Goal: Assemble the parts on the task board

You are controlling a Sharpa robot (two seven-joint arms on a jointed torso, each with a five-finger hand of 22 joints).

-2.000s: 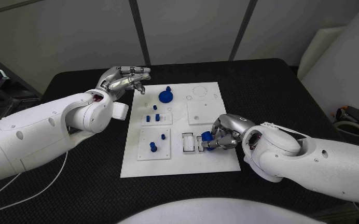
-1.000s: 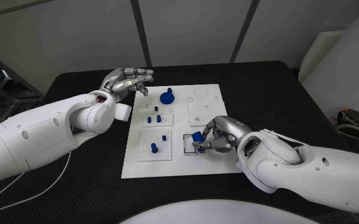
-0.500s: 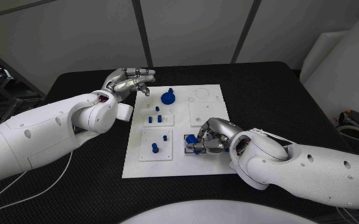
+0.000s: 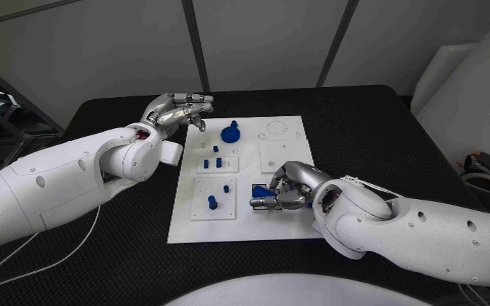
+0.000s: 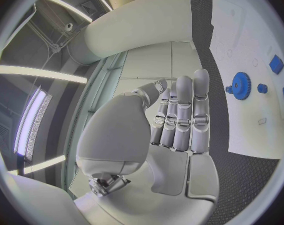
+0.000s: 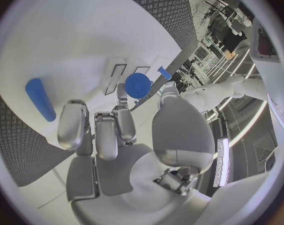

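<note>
Right hand (image 4: 287, 187) pinches a small blue part (image 4: 265, 193) over the task board (image 4: 287, 226), near its front middle slot. Left hand (image 4: 175, 114) hovers empty beside the board's far corner (fingers loosely apart), above the bench (image 4: 378, 129).

The head camera looks steeply down from above the near edge of the counter (image 4: 367, 111), taking in the whole task board (image 4: 291, 228). The left wrist camera sits close behind the left hand (image 5: 173, 135), facing along its fingers (image 5: 200, 97) past the board's far edge. The right wrist camera sits just behind the right hand (image 6: 116, 150), very near the board. All three share the white board.
</note>
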